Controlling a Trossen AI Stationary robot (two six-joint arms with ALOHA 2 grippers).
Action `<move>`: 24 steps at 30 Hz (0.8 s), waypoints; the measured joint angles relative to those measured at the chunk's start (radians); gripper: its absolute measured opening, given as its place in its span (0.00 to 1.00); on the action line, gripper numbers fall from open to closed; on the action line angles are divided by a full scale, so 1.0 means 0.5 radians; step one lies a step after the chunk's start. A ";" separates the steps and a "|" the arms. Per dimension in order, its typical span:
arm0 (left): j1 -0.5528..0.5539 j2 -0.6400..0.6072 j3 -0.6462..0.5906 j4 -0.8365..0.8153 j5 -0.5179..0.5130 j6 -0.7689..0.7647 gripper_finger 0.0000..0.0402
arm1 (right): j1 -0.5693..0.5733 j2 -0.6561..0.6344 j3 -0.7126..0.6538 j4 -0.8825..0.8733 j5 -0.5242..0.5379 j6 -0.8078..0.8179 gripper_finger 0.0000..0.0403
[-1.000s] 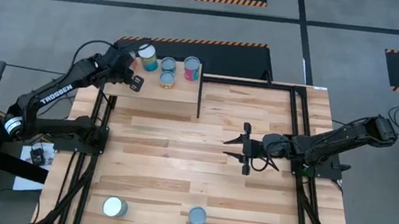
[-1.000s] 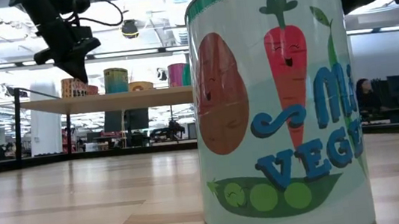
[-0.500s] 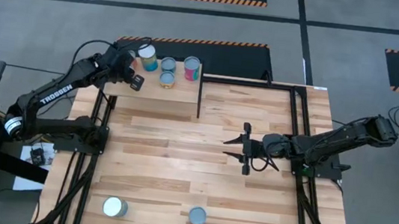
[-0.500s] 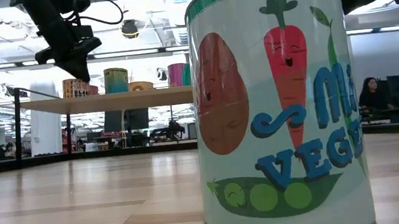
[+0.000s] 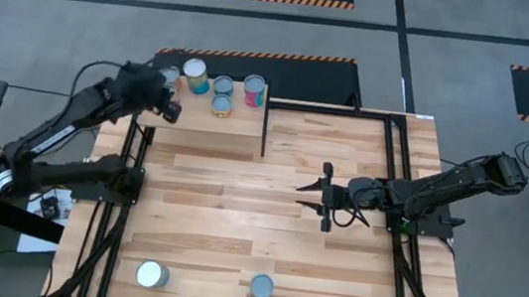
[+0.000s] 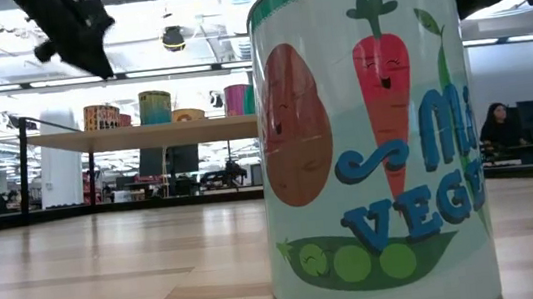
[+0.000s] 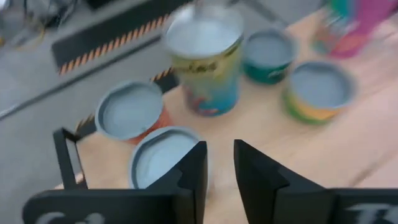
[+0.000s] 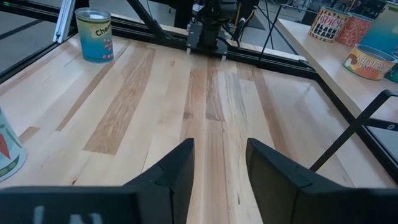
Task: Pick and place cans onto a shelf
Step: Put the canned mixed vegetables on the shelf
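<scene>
**A:** Item one, far left?

**B:** Left gripper (image 5: 167,107), above the left end of the shelf (image 5: 216,135). Fingers (image 7: 189,171) a little apart, nothing between them. In its wrist view two cans lie just beyond the tips: a silver-topped can (image 7: 163,157) and an orange-labelled can (image 7: 130,112), close side by side.

**A:** Rest of the shelf stock?

**B:** Going rightward: tall teal-and-yellow can (image 5: 196,75), small teal can (image 5: 223,86), yellow-labelled can (image 5: 221,105), pink can (image 5: 254,91). All upright, the small teal and yellow-labelled cans close together.

**A:** Unshelved?

**B:** Two, at the near edge of the table (image 5: 237,215), well apart from the shelf: whitish-topped wide can (image 5: 152,275), then blue-topped can (image 5: 262,287).

**A:** Far right?

**B:** Right gripper (image 5: 326,198), well above the table's middle, pointing across it, fingers a little under half open, empty. It waits.

**A:** Step in hand?

**B:** By my reading, the release end of a placing: the left gripper is empty over shelved cans.

**A:** Next move calls for?

**B:** Probably lifting clear without knocking the two cans at its tips, then a reach to a near-edge can. Either arm would have to open wide enough and come down squarely over the can.
</scene>
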 joint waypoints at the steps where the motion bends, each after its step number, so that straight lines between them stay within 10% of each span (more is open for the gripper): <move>1: -0.042 -0.061 -0.005 0.015 0.001 0.000 0.16 | 0.000 0.000 0.000 0.004 0.000 0.000 0.41; 12: -1.005 -0.622 -0.547 0.710 0.017 -0.071 0.01 | 0.134 -0.001 0.206 -0.271 0.008 0.201 0.03; 24: -1.852 -0.539 -1.157 1.710 -0.447 0.174 0.00 | 0.488 0.467 0.591 -0.735 -0.061 0.809 0.13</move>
